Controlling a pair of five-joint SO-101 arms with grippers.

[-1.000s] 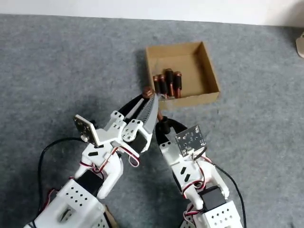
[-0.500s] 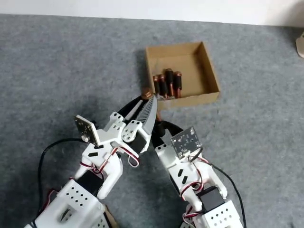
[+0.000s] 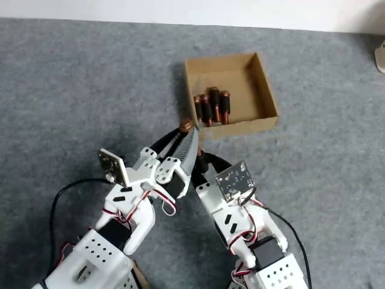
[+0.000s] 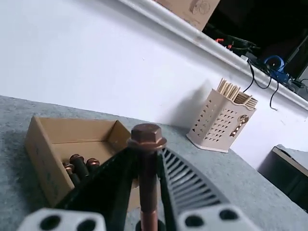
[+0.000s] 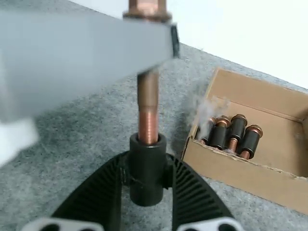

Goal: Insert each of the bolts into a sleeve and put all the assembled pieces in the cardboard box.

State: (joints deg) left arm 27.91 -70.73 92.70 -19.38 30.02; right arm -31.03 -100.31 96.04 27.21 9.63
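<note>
My left gripper (image 3: 185,133) is shut on a copper bolt (image 4: 147,166), held upright with its hex head (image 3: 186,126) on top. Just below it my right gripper (image 5: 147,166) is shut on a black sleeve (image 5: 147,169). The bolt's shank (image 5: 147,113) goes down into the sleeve's top opening. In the high view both grippers meet just in front of the cardboard box (image 3: 240,127), and the right gripper (image 3: 206,162) is partly hidden under the left one. Several assembled pieces (image 3: 212,107) lie in the box's near left corner.
The box (image 5: 240,175) stands a short way beyond the grippers on grey carpet. A white perforated holder with sticks (image 4: 222,120) stands by the wall, far to the right of the box. Open carpet lies left and right of the arms.
The left gripper has brought the bolt back from the box edge and lower. The right arm has shifted left under it.
</note>
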